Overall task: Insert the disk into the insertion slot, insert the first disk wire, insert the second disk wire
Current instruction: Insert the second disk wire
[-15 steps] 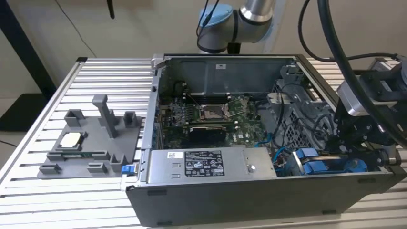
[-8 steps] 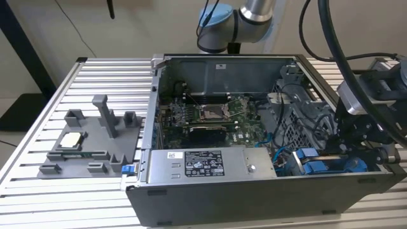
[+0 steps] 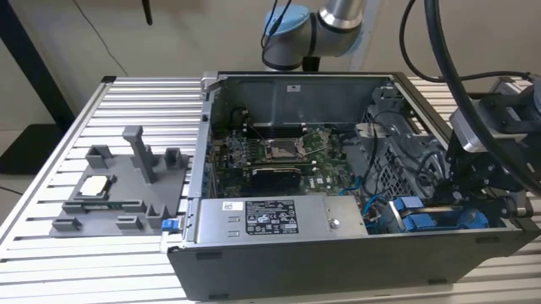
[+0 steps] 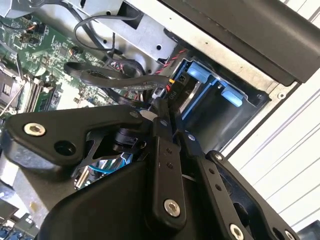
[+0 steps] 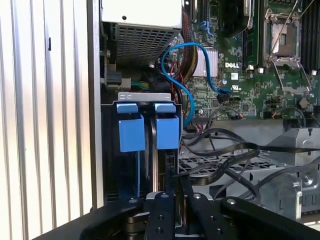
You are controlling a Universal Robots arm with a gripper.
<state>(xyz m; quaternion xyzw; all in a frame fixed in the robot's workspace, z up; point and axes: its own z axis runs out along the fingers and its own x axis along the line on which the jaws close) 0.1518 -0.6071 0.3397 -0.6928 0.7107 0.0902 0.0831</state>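
Disk [image 5: 150,145] sits edge-on in the slot [image 5: 142,100], blue carrier tabs showing, directly ahead of the gripper [image 5: 172,192] in the first wrist view; its long axis runs away from the fingertips, into the bay. Gripper fingers pinched nearly closed; whether they hold a wire, cannot tell. Black cables [image 5: 225,150] loop just beside the gripper on the motherboard side.

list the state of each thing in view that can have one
disk: seated upright in the slot, blue tabs showing
slot: occupied by the disk
gripper: fingers together, at the disk's end
case: side open, board exposed
processor socket: empty, frame open
blue cable: plugged into the board
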